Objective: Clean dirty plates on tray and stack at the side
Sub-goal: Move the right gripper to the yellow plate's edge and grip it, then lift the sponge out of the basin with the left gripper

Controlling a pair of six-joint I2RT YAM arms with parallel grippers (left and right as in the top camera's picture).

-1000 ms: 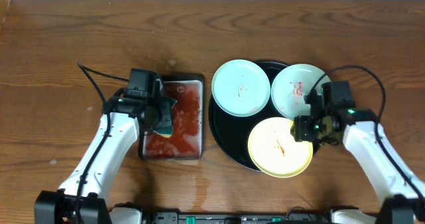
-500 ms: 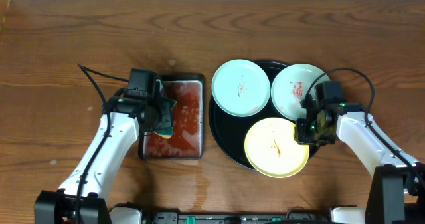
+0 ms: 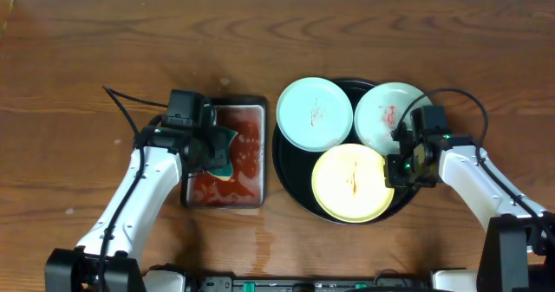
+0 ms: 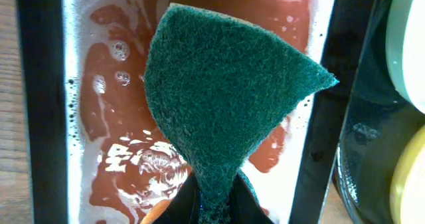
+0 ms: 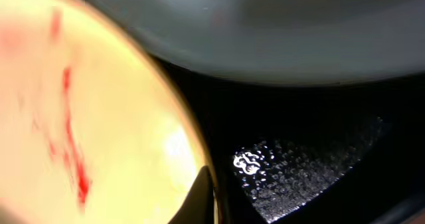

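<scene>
Plates [image 3: 351, 145] sit three together on the round black tray [image 3: 290, 172], right of centre on the wooden table [image 3: 87, 67]. The mint-blue plate [image 3: 315, 113] is at the far left and hangs over the tray rim. The white plate [image 3: 381, 119] is at the far right. The yellow plate [image 3: 347, 184] is at the near side, just under the other two. All three have red smears at the centre.

The right gripper [image 3: 397, 167] is at the yellow plate's right edge, between it and the white plate. The right wrist view is blurred: the yellow plate [image 5: 80, 117] fills the left, black tray floor [image 5: 299, 151] the right, and one fingertip [image 5: 203, 192] is at the plate rim. It may be pinching the rim, and the jaws are closed.

The left gripper [image 3: 215, 151] is clamped on a green sponge [image 4: 226, 98], pinched at its lower end, hanging over the small rectangular tray [image 4: 40, 104]. That tray holds foamy reddish liquid [image 4: 133, 157] and sits just left of the round one.
</scene>
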